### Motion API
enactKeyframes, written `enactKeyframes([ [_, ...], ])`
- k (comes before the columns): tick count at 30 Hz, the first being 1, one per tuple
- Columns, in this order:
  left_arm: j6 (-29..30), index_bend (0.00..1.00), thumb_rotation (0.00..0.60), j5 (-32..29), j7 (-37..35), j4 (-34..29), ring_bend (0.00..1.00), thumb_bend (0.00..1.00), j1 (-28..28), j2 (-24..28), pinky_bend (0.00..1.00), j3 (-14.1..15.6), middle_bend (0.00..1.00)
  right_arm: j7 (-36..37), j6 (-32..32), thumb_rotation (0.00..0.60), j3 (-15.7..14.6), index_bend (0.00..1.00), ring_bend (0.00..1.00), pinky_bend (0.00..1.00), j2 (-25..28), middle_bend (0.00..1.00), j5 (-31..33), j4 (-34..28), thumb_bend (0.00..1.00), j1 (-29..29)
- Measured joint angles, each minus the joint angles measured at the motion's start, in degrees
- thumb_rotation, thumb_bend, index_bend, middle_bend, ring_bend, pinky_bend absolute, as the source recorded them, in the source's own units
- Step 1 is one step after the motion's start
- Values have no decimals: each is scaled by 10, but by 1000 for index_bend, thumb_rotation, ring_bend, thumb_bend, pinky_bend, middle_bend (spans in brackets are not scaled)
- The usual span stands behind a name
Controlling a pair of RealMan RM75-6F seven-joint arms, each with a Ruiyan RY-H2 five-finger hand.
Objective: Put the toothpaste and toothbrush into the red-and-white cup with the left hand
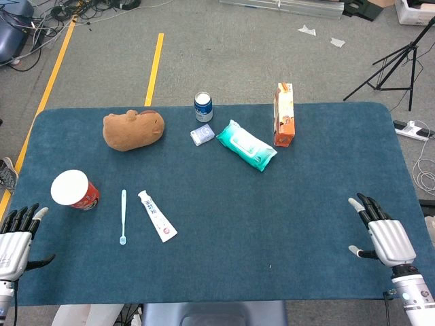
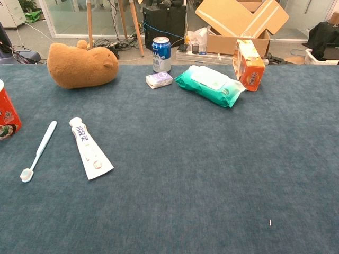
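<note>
Head view: blue table (image 1: 217, 272) with both hands empty at its near corners.
Plush toy (image 1: 133, 129) sits far left; the left hand (image 1: 17, 238) and right hand (image 1: 384, 234) both have fingers spread; red-and-white cup (image 1: 74, 190) stands upright near the left edge, toothpaste (image 1: 157, 215) lies right of it, and toothbrush (image 1: 123, 216) lies between them, apart from both.

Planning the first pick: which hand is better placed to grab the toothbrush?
Left hand: it rests open beside the red-and-white cup, near the toothbrush. The right hand sits across the table.
</note>
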Motion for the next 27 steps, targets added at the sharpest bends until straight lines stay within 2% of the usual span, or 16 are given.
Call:
enactKeyframes([
  [13, 11, 0, 600, 14, -23, 4, 1, 0, 3, -2, 0, 1, 69, 9, -1, 600, 1, 0, 0, 354, -1, 0, 0, 4, 0, 3],
  [27, 10, 0, 600, 54, -53, 20, 2, 0, 0, -19, 10, 14, 69, 26, 43, 600, 6, 0, 0, 354, 15, 0, -16, -10, 0, -12],
])
